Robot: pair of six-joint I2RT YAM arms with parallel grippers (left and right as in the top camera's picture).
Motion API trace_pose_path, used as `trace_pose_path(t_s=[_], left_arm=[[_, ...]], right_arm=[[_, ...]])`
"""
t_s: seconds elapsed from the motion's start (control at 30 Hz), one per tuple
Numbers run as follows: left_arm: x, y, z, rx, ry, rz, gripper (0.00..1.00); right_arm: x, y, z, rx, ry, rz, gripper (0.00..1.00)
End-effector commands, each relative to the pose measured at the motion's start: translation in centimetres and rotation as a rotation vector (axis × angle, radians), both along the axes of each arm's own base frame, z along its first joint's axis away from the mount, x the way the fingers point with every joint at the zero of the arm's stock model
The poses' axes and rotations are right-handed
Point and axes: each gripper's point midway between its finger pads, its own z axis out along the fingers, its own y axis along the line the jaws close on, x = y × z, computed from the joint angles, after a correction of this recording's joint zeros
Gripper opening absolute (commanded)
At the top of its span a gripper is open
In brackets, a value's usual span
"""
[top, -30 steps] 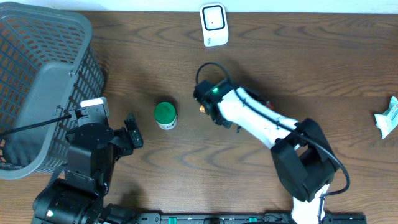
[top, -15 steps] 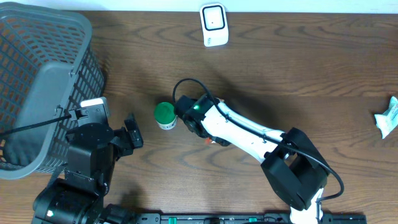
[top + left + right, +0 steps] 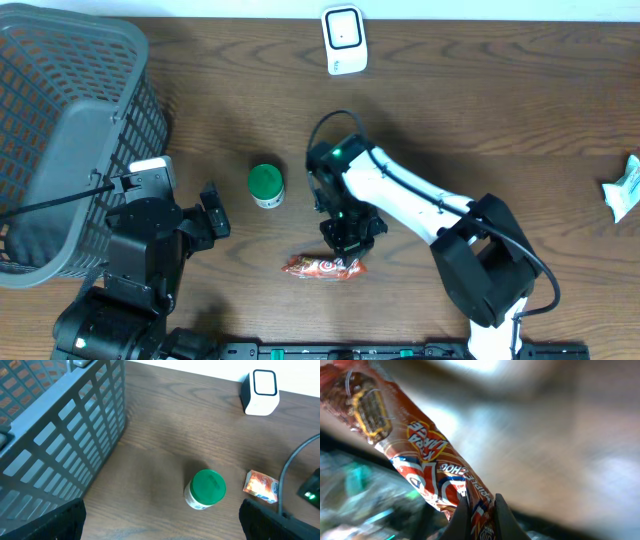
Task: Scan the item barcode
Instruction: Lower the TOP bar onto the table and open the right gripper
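We saw a desk (image 3: 520, 120) w/ a dark brown wood-grain top, grain running approx. left-right in the overhead view. Along its far edge ran a pale strip (image 3: 200, 8); we couldn't tell whether wall or floor. Light was soft & even, coming from above, so shadows on the wood were faint & blurry. In the left wrist view the desk top had a dull sheen. In the right wrist view the wood was blurred, w/ a pale glare patch (image 3: 485, 366).

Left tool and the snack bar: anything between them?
Nothing: overhead shows bare table between the left tool and the snack bar. The green-lidded jar sits off that line.
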Motion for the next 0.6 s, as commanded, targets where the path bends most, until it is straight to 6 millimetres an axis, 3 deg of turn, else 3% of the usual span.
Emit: trace_pose_path(t_s=[0.0,0.1,0.27,0.37,0.57], left_arm=[[0.0,0.3,0.7,-0.003,-0.018,0.015,0.98],[0.0,0.3,0.7,-0.003,-0.018,0.015,0.98],[0.0,0.3,0.7,-0.003,-0.018,0.015,0.98],[0.0,0.3,0.7,-0.003,-0.018,0.015,0.98],[0.0,0.3,0.7,-0.003,-0.018,0.015,0.98]], right_arm=[[-1.0,2.1,2.6,0.039,0.253,-0.37,0.01],[-0.4,2.1,4.2,-0.017,0.395,-0.612,0.01],[3.2,1.9,5.9,-0.011,0.565,-0.943,0.01],[4.9,1.5,6.8,0.008,0.653,-1.073,0.01],[8.0,2.1,10.7,0.25,0.85,-1.165,0.02]])
